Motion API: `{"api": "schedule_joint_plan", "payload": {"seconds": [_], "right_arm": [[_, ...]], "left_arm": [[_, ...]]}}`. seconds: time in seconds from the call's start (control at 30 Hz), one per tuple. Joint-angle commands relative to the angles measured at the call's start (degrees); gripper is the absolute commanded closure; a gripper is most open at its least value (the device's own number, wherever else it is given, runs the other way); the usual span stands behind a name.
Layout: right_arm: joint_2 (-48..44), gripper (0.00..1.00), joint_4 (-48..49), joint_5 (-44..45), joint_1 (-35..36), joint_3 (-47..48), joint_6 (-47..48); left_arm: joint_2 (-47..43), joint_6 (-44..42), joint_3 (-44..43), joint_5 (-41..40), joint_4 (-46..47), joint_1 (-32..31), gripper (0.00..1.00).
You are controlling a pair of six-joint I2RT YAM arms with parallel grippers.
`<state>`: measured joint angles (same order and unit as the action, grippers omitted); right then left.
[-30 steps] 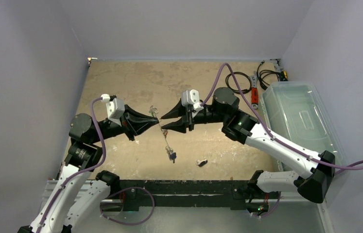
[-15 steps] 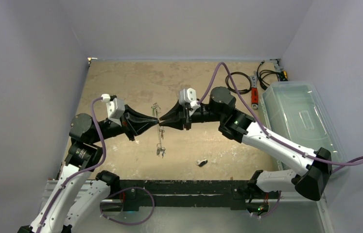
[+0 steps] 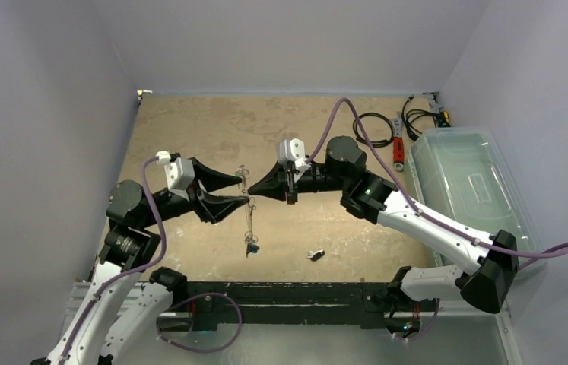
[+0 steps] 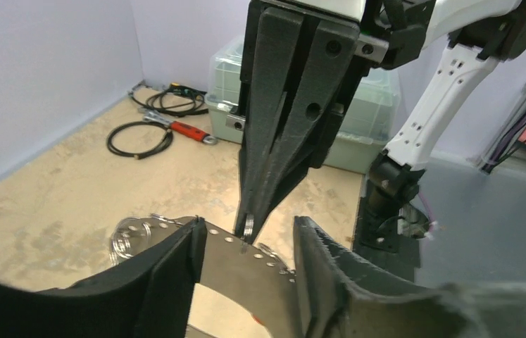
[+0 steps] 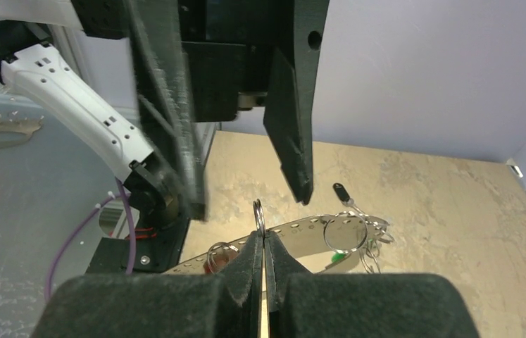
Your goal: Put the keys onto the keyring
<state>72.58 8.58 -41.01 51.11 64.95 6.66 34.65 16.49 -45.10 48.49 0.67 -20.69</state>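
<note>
The keyring [image 3: 249, 207] hangs in mid-air between the two grippers, above the table's middle. Its flat holed crescent [image 4: 246, 264] lies across the gap between my left gripper's [image 3: 245, 191] open fingers [image 4: 168, 271]. My right gripper [image 5: 263, 236] is shut on a small split ring [image 5: 258, 211] standing on the crescent [image 5: 302, 231]. Several keys dangle below the hoop [image 3: 251, 245]; a black-headed key [image 5: 339, 190] and a green tag [image 5: 330, 262] show in the right wrist view. One loose key [image 3: 315, 255] lies on the table near the front edge.
A clear plastic bin [image 3: 467, 182] stands along the right side. Black coiled cables [image 3: 372, 125] and a red-handled tool [image 3: 398, 148] lie at the back right. Purple walls close in the tan table [image 3: 189, 129] on three sides.
My left gripper has opened and let go of the keyring. My right gripper shut on a split ring. The hanging keys swung left.
</note>
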Motion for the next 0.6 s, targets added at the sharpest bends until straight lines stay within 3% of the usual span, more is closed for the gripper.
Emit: {"api": "schedule_joint_plan", "payload": {"seconds": [0.0, 0.1, 0.2, 0.33, 0.57], "right_arm": [[-2.5, 1.0, -0.8, 3.4, 0.5, 2.4, 1.9], [-2.7, 1.0, -5.9, 6.0, 0.8, 4.1, 4.5], [-3.2, 1.0, -11.8, 10.4, 1.2, 5.1, 8.0], [-2.7, 1.0, -20.5, 20.5, 2.2, 7.4, 16.1], [-5.2, 1.0, -23.1, 24.1, 2.7, 7.3, 23.2]], "left_arm": [[-2.7, -4.7, -1.8, -3.2, -3.7, 0.1, 0.39], [-5.1, -6.1, -1.7, -7.0, -5.3, -0.3, 0.24], [-7.5, -7.4, -1.2, -10.9, -4.9, -0.7, 0.16], [-9.8, -11.9, 1.2, -11.4, -1.6, -1.9, 0.15], [-5.7, -22.3, 3.4, -11.9, -3.5, -5.1, 0.25]]}}
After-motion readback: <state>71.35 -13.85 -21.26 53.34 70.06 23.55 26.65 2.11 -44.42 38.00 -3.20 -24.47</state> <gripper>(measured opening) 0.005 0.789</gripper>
